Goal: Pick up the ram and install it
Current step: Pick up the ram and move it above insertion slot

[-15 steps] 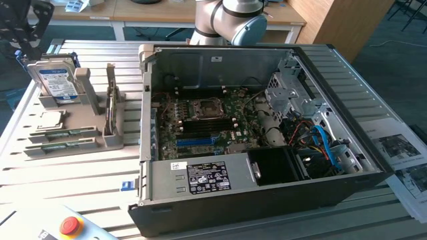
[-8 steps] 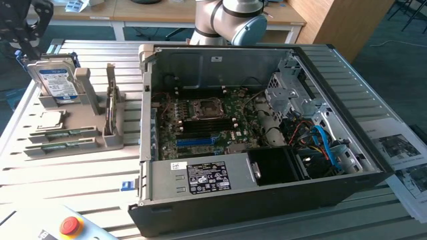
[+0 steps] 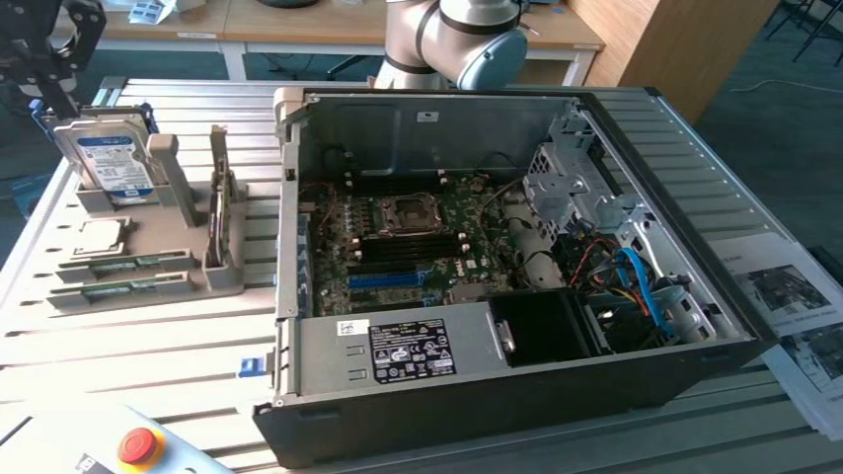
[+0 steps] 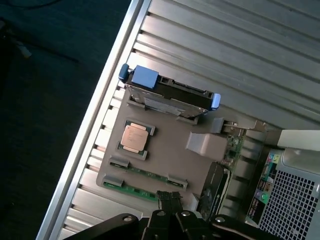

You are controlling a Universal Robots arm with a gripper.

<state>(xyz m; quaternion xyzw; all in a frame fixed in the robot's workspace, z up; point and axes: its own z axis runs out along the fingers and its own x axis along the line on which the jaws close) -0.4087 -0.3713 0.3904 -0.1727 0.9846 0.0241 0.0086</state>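
Two long green sticks lie side by side in slots of a grey holder (image 3: pixel 217 276), and either could be the ram: one (image 3: pixel 128 264) nearer the CPU, the other (image 3: pixel 118 291) by the holder's edge. The wrist view shows them as the inner stick (image 4: pixel 150 173) and the outer stick (image 4: pixel 131 190). My gripper (image 3: pixel 59 99) hangs high above the holder, at the exterior view's left. In the wrist view my gripper (image 4: pixel 169 196) is shut and holds nothing, with its tips lined up over one end of the outer stick.
The holder also carries an upright hard drive (image 3: pixel 113 158), a CPU (image 3: pixel 99 237) and an upright card (image 3: pixel 217 212). An open computer case (image 3: pixel 527 395) stands at the exterior view's right, with dark memory slots (image 3: pixel 389 279) on its motherboard. A red stop button (image 3: pixel 138 446) sits at the front.
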